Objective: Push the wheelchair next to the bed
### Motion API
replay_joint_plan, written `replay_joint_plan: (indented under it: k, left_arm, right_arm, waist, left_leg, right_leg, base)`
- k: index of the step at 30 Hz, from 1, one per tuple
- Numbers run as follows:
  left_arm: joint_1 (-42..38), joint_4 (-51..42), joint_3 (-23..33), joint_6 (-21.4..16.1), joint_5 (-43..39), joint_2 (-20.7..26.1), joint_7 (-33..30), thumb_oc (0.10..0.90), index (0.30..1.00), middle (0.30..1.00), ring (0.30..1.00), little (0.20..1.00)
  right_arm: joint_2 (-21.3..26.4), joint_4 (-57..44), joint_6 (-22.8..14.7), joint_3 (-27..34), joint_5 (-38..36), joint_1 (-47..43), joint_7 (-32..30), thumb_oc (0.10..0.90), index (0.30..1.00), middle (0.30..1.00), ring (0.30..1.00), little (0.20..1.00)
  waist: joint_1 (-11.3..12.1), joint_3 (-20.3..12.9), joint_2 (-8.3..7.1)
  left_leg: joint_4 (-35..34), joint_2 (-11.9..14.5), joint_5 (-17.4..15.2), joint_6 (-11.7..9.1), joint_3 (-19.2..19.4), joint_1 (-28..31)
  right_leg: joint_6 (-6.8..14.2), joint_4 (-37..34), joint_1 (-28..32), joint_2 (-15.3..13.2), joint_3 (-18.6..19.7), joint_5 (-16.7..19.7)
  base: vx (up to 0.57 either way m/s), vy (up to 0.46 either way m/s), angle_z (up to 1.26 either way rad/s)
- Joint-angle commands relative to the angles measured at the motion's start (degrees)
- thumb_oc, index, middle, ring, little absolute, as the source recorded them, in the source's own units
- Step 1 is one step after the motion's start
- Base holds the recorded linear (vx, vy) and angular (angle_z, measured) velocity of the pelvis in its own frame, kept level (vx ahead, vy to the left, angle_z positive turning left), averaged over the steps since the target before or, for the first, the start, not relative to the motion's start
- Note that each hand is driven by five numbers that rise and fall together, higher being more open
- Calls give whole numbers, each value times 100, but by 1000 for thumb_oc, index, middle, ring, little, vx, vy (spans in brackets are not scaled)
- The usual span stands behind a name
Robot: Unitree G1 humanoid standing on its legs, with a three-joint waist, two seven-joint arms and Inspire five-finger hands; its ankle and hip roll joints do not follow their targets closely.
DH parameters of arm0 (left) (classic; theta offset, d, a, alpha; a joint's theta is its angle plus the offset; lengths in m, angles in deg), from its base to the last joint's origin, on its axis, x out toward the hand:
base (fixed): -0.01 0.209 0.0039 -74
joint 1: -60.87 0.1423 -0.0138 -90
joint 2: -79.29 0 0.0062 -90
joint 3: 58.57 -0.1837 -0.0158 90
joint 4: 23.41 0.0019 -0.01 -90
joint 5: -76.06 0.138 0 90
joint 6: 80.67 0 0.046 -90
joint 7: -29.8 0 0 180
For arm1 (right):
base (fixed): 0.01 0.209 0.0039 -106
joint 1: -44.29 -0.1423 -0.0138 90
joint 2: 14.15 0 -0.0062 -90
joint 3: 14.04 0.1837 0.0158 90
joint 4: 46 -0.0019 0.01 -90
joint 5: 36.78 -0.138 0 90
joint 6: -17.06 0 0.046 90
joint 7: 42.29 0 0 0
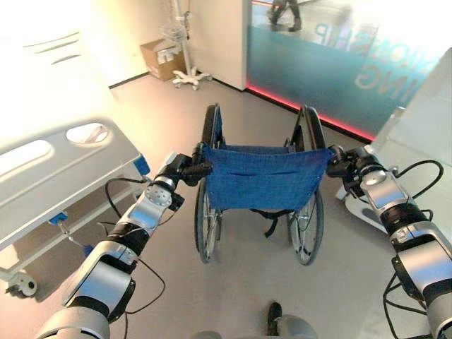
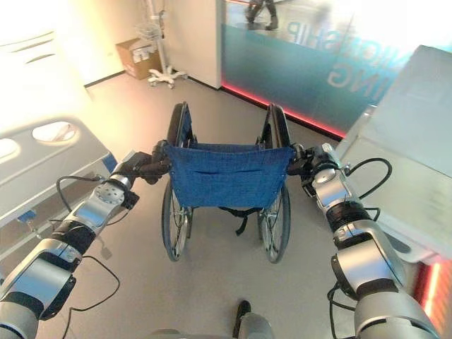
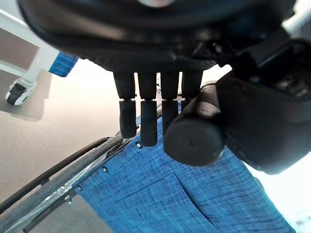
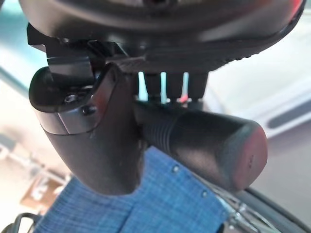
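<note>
The white hospital bed with oval cut-outs in its end board (image 1: 63,159) stands at the far left, on castors. Beside it, the left hand (image 1: 185,169) is clenched round the black left push handle (image 3: 194,138) of the wheelchair, fingers curled over the grip. The folding wheelchair with a blue woven fabric backrest and two large black-tyred wheels (image 1: 265,176) stands on the grey floor at the centre, directly ahead, its back towards the robot, well apart from the bed's side. The right hand (image 2: 305,161) is wrapped round the black ribbed right push handle (image 4: 204,138), thumb under it. Beyond the wheelchair, a white wheeled stand (image 1: 187,70) and a brown cardboard box (image 1: 161,58) sit by the far wall. A white cabinet or bed end (image 2: 413,141) stands close on the right.
</note>
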Motion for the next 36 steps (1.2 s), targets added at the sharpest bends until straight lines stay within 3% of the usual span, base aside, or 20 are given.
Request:
replay_joint_plan:
  k: [1, 2, 4, 5, 6, 10, 12, 14, 15, 17, 18, 19, 20, 22, 24, 26, 28, 32, 34, 36]
  left_arm:
    - [241, 190, -207, -34, 132, -65, -52, 400, 300, 300, 300, 300]
    - [269, 148, -257, -57, 132, -104, -4, 400, 300, 300, 300, 300]
    - [326, 75, -322, -149, 165, -166, 91, 400, 300, 300, 300, 300]
    - [415, 1, -299, -254, 224, -197, 149, 400, 300, 300, 300, 300]
    - [467, -50, -292, -299, 267, -216, 164, 400, 300, 300, 300, 300]
    - [654, -293, -246, -318, 408, -185, 282, 400, 300, 300, 300, 300]
    - [744, -386, -182, -317, 452, -142, 310, 400, 300, 300, 300, 300]
    - [922, -591, -19, -267, 621, -42, 351, 400, 300, 300, 300, 300]
    - [1003, -605, 34, -246, 619, 24, 317, 400, 300, 300, 300, 300]
    - [1030, -599, 39, -249, 617, 36, 314, 400, 300, 300, 300, 300]
    - [1148, -612, 133, -333, 613, 95, 326, 400, 300, 300, 300, 300]
    - [1174, -631, 170, -341, 646, 107, 340, 400, 300, 300, 300, 300]
    - [1239, -678, 242, -338, 716, 178, 324, 400, 300, 300, 300, 300]
    - [1242, -686, 262, -349, 717, 237, 295, 400, 300, 300, 300, 300]
    - [1212, -718, 205, -294, 774, 303, 203, 400, 300, 300, 300, 300]
    - [1172, -710, 122, -341, 788, 324, 219, 400, 300, 300, 300, 300]
    - [1149, -693, 54, -394, 858, 320, 260, 400, 300, 300, 300, 300]
    - [1002, -470, -85, -585, 978, 315, 282, 400, 300, 300, 300, 300]
    - [779, -387, -168, -609, 910, 369, 343, 400, 300, 300, 300, 300]
    - [632, -333, -196, -643, 853, 409, 382, 400, 300, 300, 300, 300]
  right_arm:
    - [206, -348, -612, -752, 415, 60, 842, 400, 300, 300, 300, 300]
    - [254, -357, -571, -743, 410, 78, 811, 400, 300, 300, 300, 300]
    - [237, -260, -623, -730, 417, 132, 699, 400, 300, 300, 300, 300]
    - [150, -129, -725, -744, 498, 98, 613, 400, 300, 300, 300, 300]
    - [98, -102, -763, -740, 600, 91, 577, 400, 300, 300, 300, 300]
    - [73, -148, -828, -761, 822, 42, 604, 400, 300, 300, 300, 300]
    - [81, -124, -850, -755, 843, -9, 685, 400, 300, 300, 300, 300]
    - [115, -72, -1007, -760, 958, -49, 908, 400, 300, 300, 300, 300]
    - [70, 41, -1086, -788, 805, -49, 915, 400, 300, 300, 300, 300]
    - [37, 62, -1073, -763, 763, -10, 922, 400, 300, 300, 300, 300]
    - [-77, -5, -1066, -663, 744, 176, 951, 400, 300, 300, 300, 300]
    - [-79, -10, -1094, -662, 740, 212, 945, 400, 300, 300, 300, 300]
    - [-155, -16, -1217, -621, 770, 327, 906, 400, 300, 300, 300, 300]
    - [-189, -15, -1295, -590, 805, 343, 884, 400, 300, 300, 300, 300]
    - [-247, 0, -1384, -528, 829, 378, 813, 400, 300, 300, 300, 300]
    - [-217, -13, -1396, -485, 814, 421, 709, 400, 300, 300, 300, 300]
    - [-213, -41, -1377, -462, 812, 480, 635, 400, 300, 300, 300, 300]
    - [-176, -129, -1256, -557, 739, 441, 521, 400, 300, 300, 300, 300]
    - [-100, -266, -1156, -616, 672, 400, 454, 400, 300, 300, 300, 300]
    - [-42, -398, -1063, -660, 670, 355, 414, 400, 300, 300, 300, 300]
  waist:
    - [-240, -55, -260]
    - [-158, 32, -314]
    - [77, 271, -313]
    - [236, 402, -230]
    - [310, 454, -148]
    - [676, 527, 121]
    - [783, 481, 167]
    - [900, 361, 179]
    - [964, 281, 104]
    - [1014, 242, 86]
    - [1135, 228, -37]
    - [1157, 201, -52]
    - [1226, 137, -115]
    - [1291, 80, -150]
    - [1374, -34, -185]
    - [1319, -61, -147]
    - [1268, -27, -180]
    - [933, 125, -65]
    - [733, 240, -189]
    - [625, 294, -235]
  left_leg:
    - [984, 378, 1727, -131, 294, 34]
    - [1293, 376, 1843, -100, 433, -465]
    - [1327, -30, 1691, 28, 484, -1250]
    - [787, -303, 1600, 56, 641, -1436]
    - [407, -401, 1690, 24, 776, -1558]
    - [-731, -638, 2351, -156, 1063, -2189]
    - [-1103, -687, 2463, -156, 1113, -2211]
    - [-1073, -718, 2246, 3, 1270, -2130]
    - [-880, -769, 1953, 160, 1293, -2038]
    - [-756, -772, 1866, 194, 1256, -2096]
    - [-545, -840, 1626, 326, 1144, -2051]
    - [-548, -826, 1593, 369, 1139, -2024]
    - [-696, -895, 1546, 501, 1047, -1808]
    - [-803, -934, 1560, 553, 1004, -1723]
    - [-975, -1004, 1533, 670, 836, -1585]
    - [-985, -1057, 1460, 770, 624, -1472]
    - [-893, -1133, 1411, 780, 488, -1424]
    - [-753, -972, 1126, 727, 27, -996]
    - [-527, -1035, 773, 656, -292, -874]
    - [-397, -1018, 535, 598, -466, -818]
  right_leg:
    - [102, -586, 214, -245, 69, 533]
    - [22, -622, 466, -224, 25, 437]
    - [7, -695, 927, -134, 61, 316]
    - [43, -783, 1205, -1, 76, 248]
    - [47, -838, 1355, 111, 56, 198]
    - [5, -1020, 1850, 473, 124, -11]
    - [6, -1016, 1950, 541, 139, -122]
    - [-13, -819, 1993, 562, 75, -401]
    - [-10, -662, 2075, 486, 30, -609]
    - [0, -609, 2104, 463, 7, -608]
    - [132, -310, 2216, 261, -124, -517]
    - [183, -244, 2194, 221, -151, -426]
    - [421, 155, 2174, 52, -229, -92]
    - [524, 387, 2220, -21, -254, 47]
    - [676, 1024, 2084, -203, -238, 665]
    - [691, 1580, 1759, -221, -42, 868]
    - [703, 1490, 1628, -334, 31, 1020]
    - [615, 572, 595, -674, 425, 1147]
    - [675, -345, 210, -939, 815, 1387]
    - [763, -838, 84, -1016, 1004, 1529]
  base:
    - [415, -336, 15]
    - [424, -334, 15]
    - [478, -266, 43]
    - [539, -165, 33]
    - [515, -118, 1]
    - [455, -57, -20]
    - [410, 17, -36]
    - [495, 76, -48]
    - [444, 65, -48]
    - [351, 51, -22]
    - [356, 63, 5]
    - [622, 142, 0]
    - [438, 127, -10]
    - [342, 80, -23]
    - [327, 53, -19]
    - [351, 34, -8]
    - [293, -72, 23]
    - [300, -211, 15]
    - [288, -339, 56]
    - [255, -337, 82]
